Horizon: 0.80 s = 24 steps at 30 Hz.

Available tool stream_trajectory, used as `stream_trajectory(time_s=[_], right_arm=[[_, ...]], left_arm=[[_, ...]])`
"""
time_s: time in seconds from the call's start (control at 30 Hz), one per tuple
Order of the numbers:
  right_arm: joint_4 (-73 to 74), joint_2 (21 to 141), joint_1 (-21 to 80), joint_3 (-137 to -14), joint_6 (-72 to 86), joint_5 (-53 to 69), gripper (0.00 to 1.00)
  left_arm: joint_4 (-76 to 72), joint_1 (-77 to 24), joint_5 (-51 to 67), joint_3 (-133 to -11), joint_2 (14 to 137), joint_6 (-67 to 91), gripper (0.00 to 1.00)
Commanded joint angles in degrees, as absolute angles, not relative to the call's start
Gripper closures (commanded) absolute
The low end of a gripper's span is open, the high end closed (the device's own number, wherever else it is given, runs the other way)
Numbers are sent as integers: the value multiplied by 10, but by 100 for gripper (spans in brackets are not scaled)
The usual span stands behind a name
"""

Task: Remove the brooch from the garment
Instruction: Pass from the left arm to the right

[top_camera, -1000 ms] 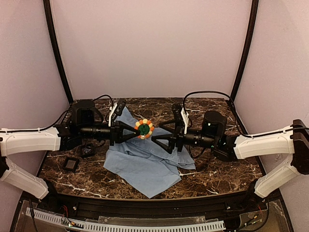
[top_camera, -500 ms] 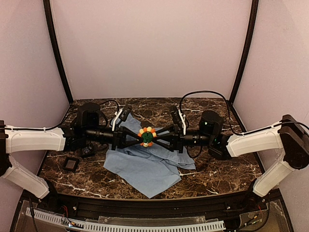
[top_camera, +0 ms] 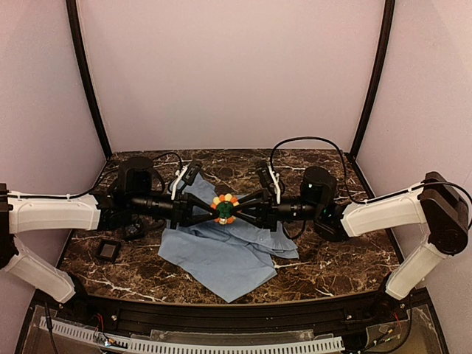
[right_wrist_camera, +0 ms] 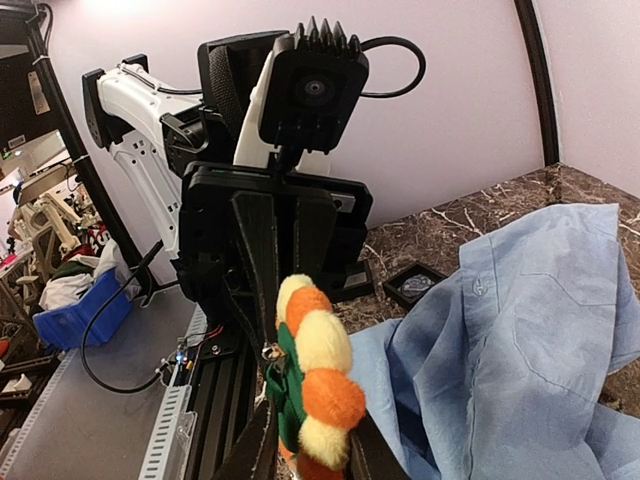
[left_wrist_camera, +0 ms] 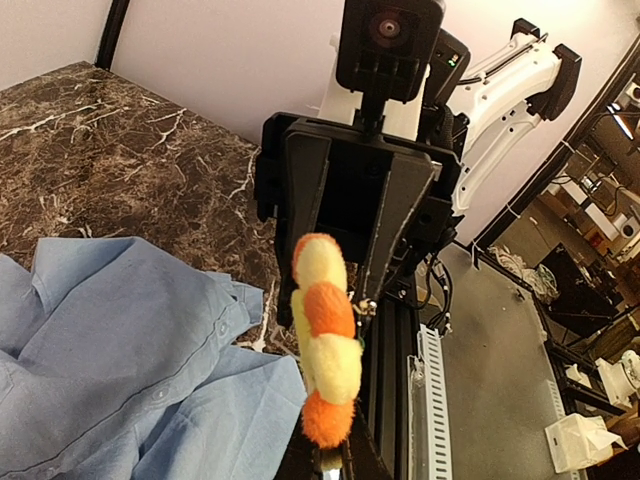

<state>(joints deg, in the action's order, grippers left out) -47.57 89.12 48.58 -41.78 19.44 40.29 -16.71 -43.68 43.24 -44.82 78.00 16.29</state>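
While the flower-shaped brooch with orange, yellow and red petals around a dark green centre (top_camera: pixel 224 208) is held above the table, it lies exactly between the two gripper tips. The left gripper (top_camera: pixel 211 209) reaches it from the left. The right gripper (top_camera: pixel 237 210) reaches it from the right. Both forearms lie on one common left-right line, tip to tip, so neither arm is nearer.

Left gripper: jaws together. The brooch stands at its tips, so it appears to pinch a thin part at the back. The contact itself is hidden.

Right gripper: jaws drawn in around the brooch. In the right wrist view the brooch is seen edge-on, with one of the fingers (right_wrist_camera: pixel 258 445) at each flat side. Both appear to touch.

The large light blue thin fabric shirt (top_camera: pixel 221 258) lies crumpled on the dark marble-pattern tabletop (top_camera: pixel 324 265), below and toward the near side of the brooch. No fabric is pinned to the brooch.

Assessment: the coming move depends on this opposed alignment. A separating pull would act along the shared left-right axis.
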Motion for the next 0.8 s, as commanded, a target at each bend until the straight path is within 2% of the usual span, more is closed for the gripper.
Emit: stream_trajectory(time_s=[0.0, 0.2, 0.27, 0.33, 0.43, 0.5, 0.57, 0.77], right_arm=[[-492, 901, 488, -437, 200, 427, 80], [-491, 905, 489, -440, 201, 424, 99], [-489, 905, 489, -440, 201, 422, 100], [-486, 904, 489, -441, 202, 418, 100], [-483, 904, 489, -441, 203, 416, 100], [-483, 905, 490, -441, 206, 418, 100], [-486, 905, 490, -441, 211, 422, 100], [-480, 909, 490, -445, 213, 424, 100]], left_arm=[[-174, -439, 432, -462, 786, 156, 99], [-168, -440, 427, -464, 789, 151, 99], [-163, -439, 422, -464, 788, 147, 97], [-157, -439, 413, -465, 786, 141, 89], [-154, -440, 400, -463, 783, 134, 65], [-156, -440, 392, -460, 780, 129, 55], [-151, -442, 373, -458, 778, 120, 48], [-140, -451, 347, -459, 778, 99, 40]])
